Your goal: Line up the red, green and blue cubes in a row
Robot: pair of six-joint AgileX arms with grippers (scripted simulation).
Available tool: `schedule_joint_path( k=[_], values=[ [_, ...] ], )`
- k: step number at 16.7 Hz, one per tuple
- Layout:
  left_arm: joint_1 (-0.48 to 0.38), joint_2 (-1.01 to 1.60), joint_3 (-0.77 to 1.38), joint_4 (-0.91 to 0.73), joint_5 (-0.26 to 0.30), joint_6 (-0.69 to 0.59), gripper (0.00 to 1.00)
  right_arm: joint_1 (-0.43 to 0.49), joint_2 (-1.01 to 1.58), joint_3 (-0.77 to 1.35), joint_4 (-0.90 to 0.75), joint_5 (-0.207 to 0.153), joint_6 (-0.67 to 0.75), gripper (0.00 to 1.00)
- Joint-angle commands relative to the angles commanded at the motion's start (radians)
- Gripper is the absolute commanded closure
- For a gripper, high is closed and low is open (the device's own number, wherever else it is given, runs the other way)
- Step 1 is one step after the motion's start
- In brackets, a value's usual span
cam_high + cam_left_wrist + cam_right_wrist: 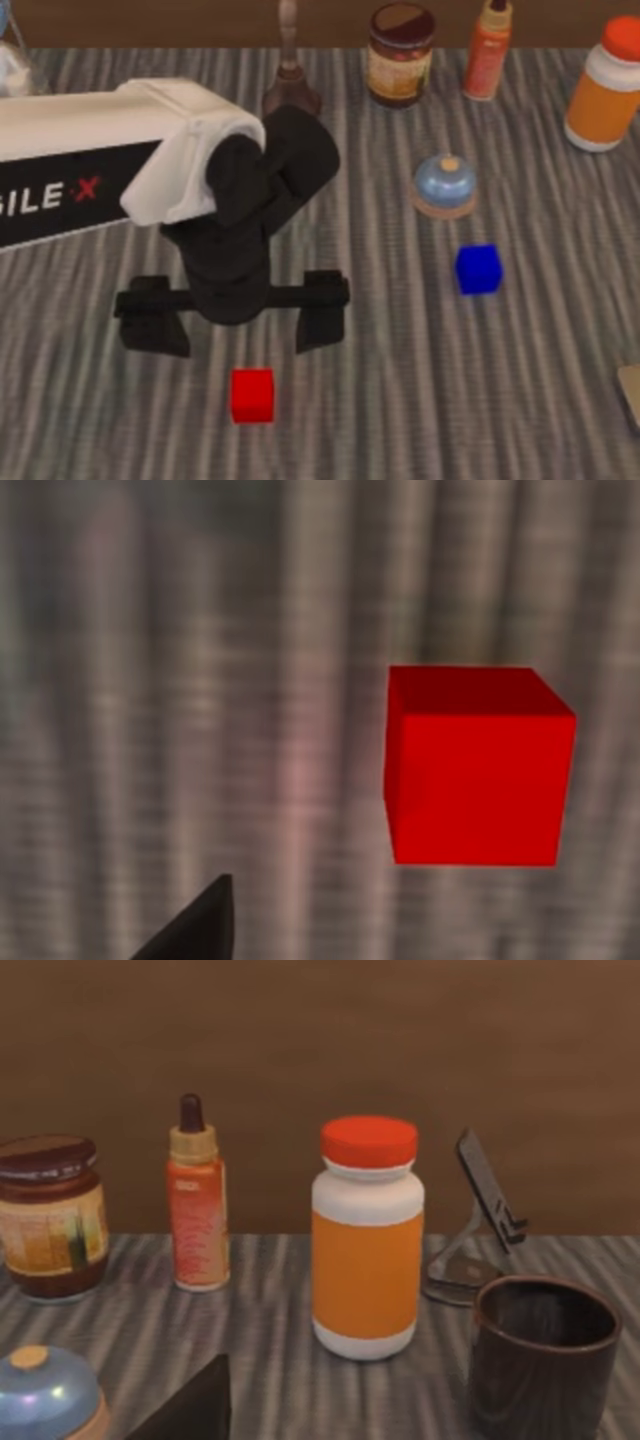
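Observation:
The red cube (pixel 252 395) lies near the table's front, left of centre. My left gripper (pixel 238 318) hovers just behind it, open wide, with one finger on each side and nothing between them. In the left wrist view the red cube (pixel 478 768) sits apart from the one dark fingertip (pixel 200 925) that shows. The blue cube (pixel 478 269) rests to the right of the middle. The green cube is hidden. My right arm is outside the top view; its wrist view shows a single fingertip (pixel 195 1405) with a wide bare gap beside it.
Along the back stand a wooden-handled piece (pixel 290 70), a brown jar (pixel 401 52), an orange dropper bottle (pixel 488 45) and an orange pill bottle (pixel 605 85). A blue bell (pixel 445 185) sits behind the blue cube. A dark mug (pixel 540 1355) and a phone stand (pixel 480 1220) are far right.

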Motion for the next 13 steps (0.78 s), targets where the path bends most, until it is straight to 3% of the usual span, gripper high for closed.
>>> schedule_joint_path(
  k=[6,9,13],
  values=[
    [0.008,0.045,0.054,-0.018,0.001,0.065,0.00,0.000,0.000,0.000,0.000,0.000,0.000,0.00],
    [0.041,0.134,0.175,-0.062,0.002,0.220,0.00,0.000,0.000,0.000,0.000,0.000,0.000,0.00],
    [0.112,0.292,0.386,-0.144,0.010,0.531,0.00,0.000,0.000,0.000,0.000,0.000,0.000,0.00]
  ],
)
